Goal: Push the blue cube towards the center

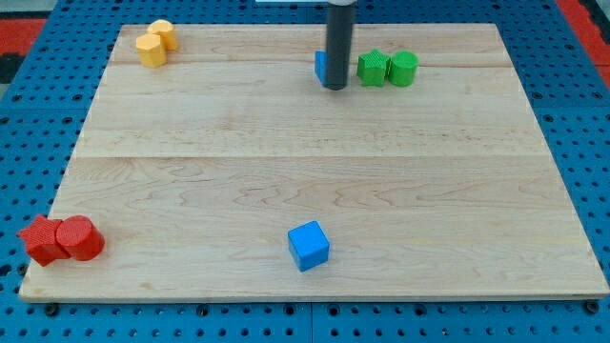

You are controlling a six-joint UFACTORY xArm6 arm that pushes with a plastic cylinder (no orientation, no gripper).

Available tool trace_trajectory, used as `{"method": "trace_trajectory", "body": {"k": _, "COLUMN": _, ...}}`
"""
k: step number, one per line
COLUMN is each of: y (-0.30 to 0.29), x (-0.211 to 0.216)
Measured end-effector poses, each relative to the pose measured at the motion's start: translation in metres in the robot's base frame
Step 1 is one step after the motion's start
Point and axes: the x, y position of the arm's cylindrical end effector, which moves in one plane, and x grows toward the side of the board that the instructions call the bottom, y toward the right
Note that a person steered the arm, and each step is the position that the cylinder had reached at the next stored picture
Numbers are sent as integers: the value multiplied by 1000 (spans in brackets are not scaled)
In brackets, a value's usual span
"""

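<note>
Blue plastic cube (309, 245) is sitting near the table's (286, 143) near edge, slightly right of its middle, while my tip (335, 87) is pressing down at the far side, partly hiding a second blue block (320, 65). No pincer is showing: a bare rod only. Green blocks (388, 69) are lying just right of my tip.

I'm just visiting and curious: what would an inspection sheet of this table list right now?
Surface: wooden board, lying on blue pegboard.
Job's things: blue cube near the view's bottom; a second blue block at the top, mostly hidden behind the rod.
Clutter: two yellow blocks top left; two green blocks top; two red blocks bottom left.
Grippers: none; my tip rests beside the hidden blue block, far from the cube.
Cables: nothing seen.
Surroundings: red matting at the top corners.
</note>
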Motion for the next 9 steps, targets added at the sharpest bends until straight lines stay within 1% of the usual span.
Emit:
{"method": "trace_trajectory", "body": {"k": 1, "y": -12, "x": -3}}
{"method": "trace_trajectory", "body": {"k": 2, "y": -4, "x": 15}}
{"method": "trace_trajectory", "body": {"k": 3, "y": 29, "x": 69}}
{"method": "trace_trajectory", "body": {"k": 4, "y": 65, "x": 164}}
{"method": "trace_trajectory", "body": {"k": 5, "y": 45, "x": 236}}
{"method": "trace_trajectory", "body": {"k": 6, "y": 28, "x": 291}}
{"method": "trace_trajectory", "body": {"k": 7, "y": -9, "x": 285}}
{"method": "trace_trajectory", "body": {"k": 8, "y": -45, "x": 222}}
{"method": "trace_trajectory", "body": {"k": 9, "y": -92, "x": 190}}
